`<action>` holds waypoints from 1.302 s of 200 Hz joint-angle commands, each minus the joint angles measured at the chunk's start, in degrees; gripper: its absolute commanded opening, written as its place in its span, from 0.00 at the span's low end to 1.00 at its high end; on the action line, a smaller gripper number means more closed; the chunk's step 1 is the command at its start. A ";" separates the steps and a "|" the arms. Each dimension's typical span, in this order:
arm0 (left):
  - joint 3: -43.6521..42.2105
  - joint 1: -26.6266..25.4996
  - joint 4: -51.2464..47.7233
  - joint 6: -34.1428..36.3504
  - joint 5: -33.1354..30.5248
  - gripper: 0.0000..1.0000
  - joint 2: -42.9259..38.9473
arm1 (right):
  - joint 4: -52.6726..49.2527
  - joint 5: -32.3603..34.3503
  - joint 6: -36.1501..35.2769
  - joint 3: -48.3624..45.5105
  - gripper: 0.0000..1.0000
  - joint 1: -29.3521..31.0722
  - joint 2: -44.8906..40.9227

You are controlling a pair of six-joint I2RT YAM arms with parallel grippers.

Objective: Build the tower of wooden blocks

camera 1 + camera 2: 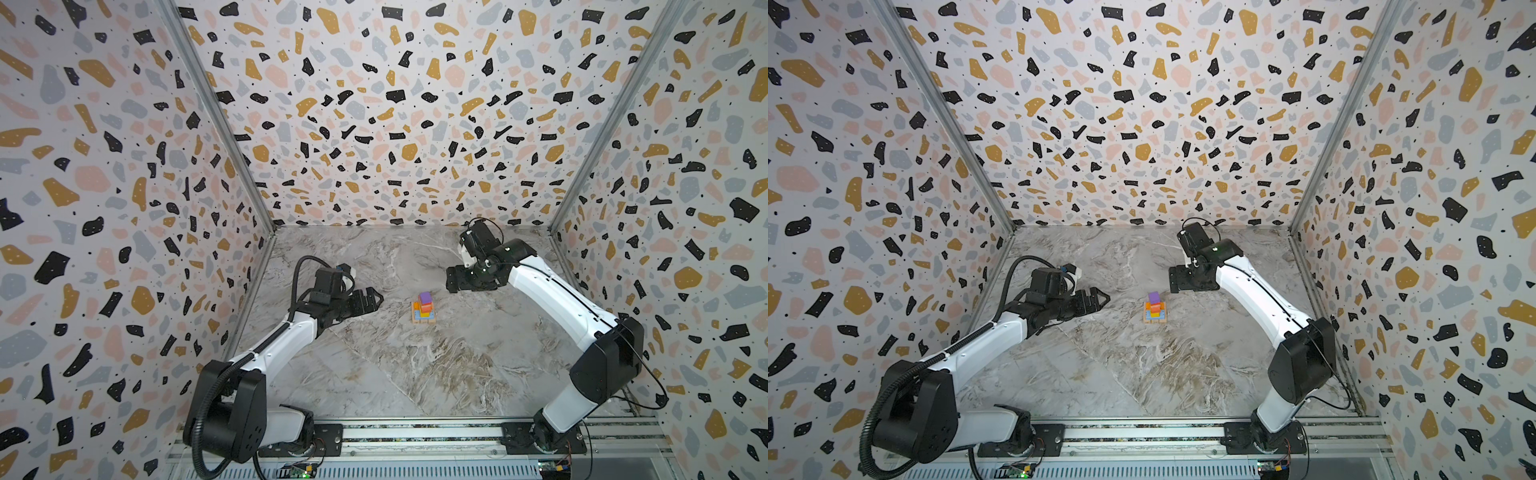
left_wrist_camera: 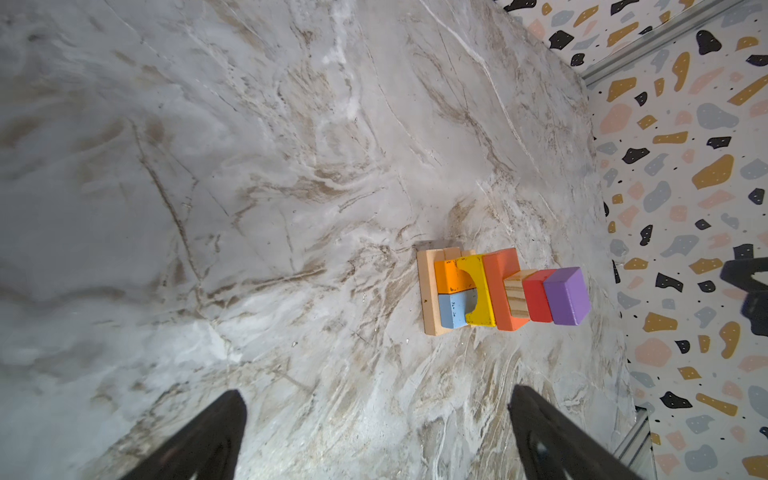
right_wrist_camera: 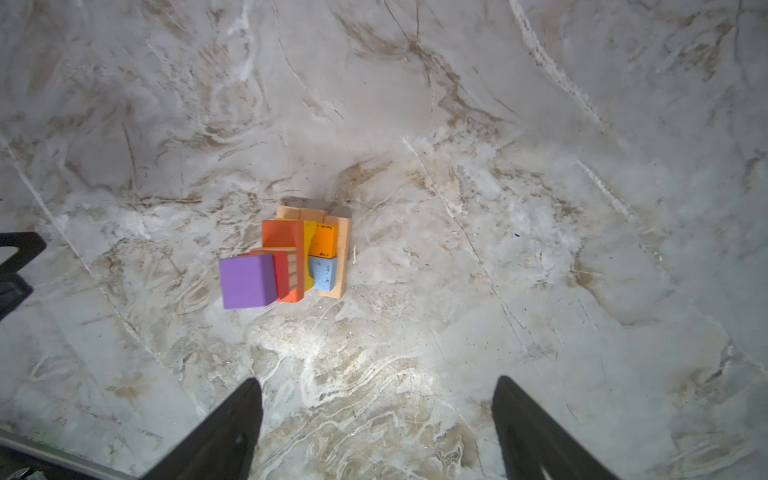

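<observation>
The tower [image 1: 424, 311] [image 1: 1155, 309] stands in the middle of the marble table in both top views. Its wood blocks are piled from a wide tan base through blue, yellow and orange layers to tan and red cubes. A purple cube [image 1: 424, 297] [image 2: 567, 295] [image 3: 247, 280] sits as its tip. My left gripper [image 1: 376, 299] [image 1: 1102, 298] [image 2: 376, 399] is open and empty to the left of the tower. My right gripper [image 1: 451, 279] [image 1: 1173, 279] [image 3: 378, 386] hangs open and empty behind and to the right of it. Neither touches the tower.
Terrazzo-patterned walls [image 1: 395, 124] close in the table [image 1: 415, 374] on the left, back and right. A metal rail [image 1: 415, 434] carrying both arm bases runs along the front edge. No loose block shows on the marble around the pile.
</observation>
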 commanded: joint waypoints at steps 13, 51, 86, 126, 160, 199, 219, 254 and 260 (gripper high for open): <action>1.42 -2.73 4.27 -2.13 -2.25 1.00 3.52 | 9.26 -2.83 -1.21 -8.42 0.91 -1.66 -3.82; 2.32 -3.74 7.49 -2.90 -2.04 1.00 7.92 | 20.18 -4.87 -0.26 -18.21 0.92 -2.42 -6.86; 4.58 -4.72 8.36 -2.94 -2.06 1.00 12.22 | 29.76 -5.30 1.04 -26.31 0.97 -2.58 -10.18; 7.11 -5.83 10.63 -4.04 -0.98 1.00 17.20 | 35.74 -5.59 1.60 -30.96 0.97 -2.68 -10.66; 9.37 -6.66 12.15 -4.73 -0.52 1.00 20.89 | 39.98 -6.24 2.35 -34.01 0.96 -2.68 -10.14; 9.87 -7.52 15.27 -6.53 0.44 1.00 23.21 | 43.38 -8.84 3.16 -36.24 0.96 -2.69 -9.38; 9.96 -8.03 16.80 -7.28 1.05 1.00 24.55 | 44.20 -9.58 3.28 -37.13 0.96 -2.70 -8.77; 9.94 -8.38 18.83 -7.90 1.71 1.00 25.98 | 45.47 -10.34 3.88 -38.55 0.96 -2.69 -7.89; 9.96 -8.39 19.09 -8.03 1.82 1.00 26.07 | 45.80 -10.58 3.89 -38.74 0.96 -2.68 -7.81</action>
